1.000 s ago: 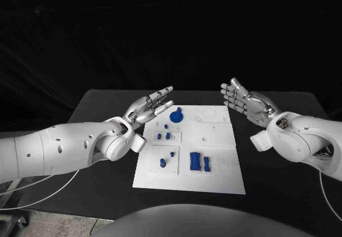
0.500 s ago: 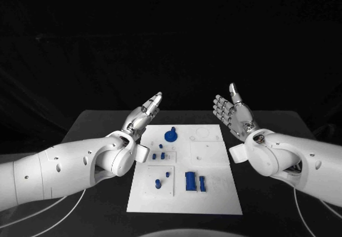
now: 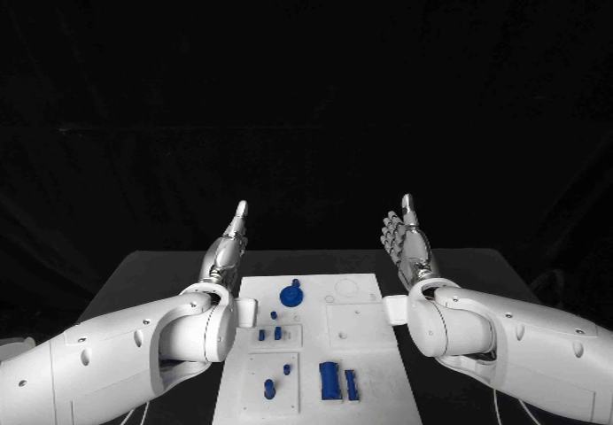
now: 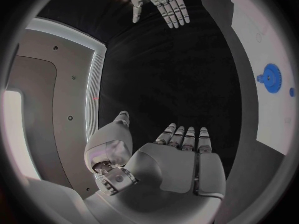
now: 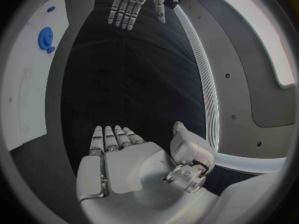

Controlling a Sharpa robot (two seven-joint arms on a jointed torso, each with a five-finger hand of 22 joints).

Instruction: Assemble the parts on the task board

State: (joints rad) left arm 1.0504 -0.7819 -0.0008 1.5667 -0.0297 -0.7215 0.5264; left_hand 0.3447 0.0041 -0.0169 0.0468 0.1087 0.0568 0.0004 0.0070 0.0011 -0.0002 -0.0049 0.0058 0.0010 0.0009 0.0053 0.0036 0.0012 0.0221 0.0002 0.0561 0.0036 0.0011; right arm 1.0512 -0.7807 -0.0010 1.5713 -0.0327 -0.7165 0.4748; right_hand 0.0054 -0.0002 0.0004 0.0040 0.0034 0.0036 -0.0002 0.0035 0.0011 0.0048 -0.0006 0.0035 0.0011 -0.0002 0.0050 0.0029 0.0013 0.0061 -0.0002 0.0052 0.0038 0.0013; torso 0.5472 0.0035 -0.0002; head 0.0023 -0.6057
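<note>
Both hands have risen upright since a second ago, palms facing each other.
Left silver hand [image 3: 228, 248] and right silver hand [image 3: 405, 243] hold nothing, fingers straight and extended; white rectangular task board [image 3: 364, 354] with small blue parts [image 3: 329, 381] lies at 6 o'clock between the arms.

Dim, black surroundings; sharp focus; strong fisheye bending in both wrist views.

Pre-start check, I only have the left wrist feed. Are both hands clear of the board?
Observer: Yes. Head view has the left hand raised off the left side of the task board, fingers straight up, holding nothing.
Operator: Right one?
Observer: The right hand is raised off the board's right side, also touching nothing.
Operator: Parts at the near end?
Observer: A blue block lies there, with a thinner piece beside it.
</note>
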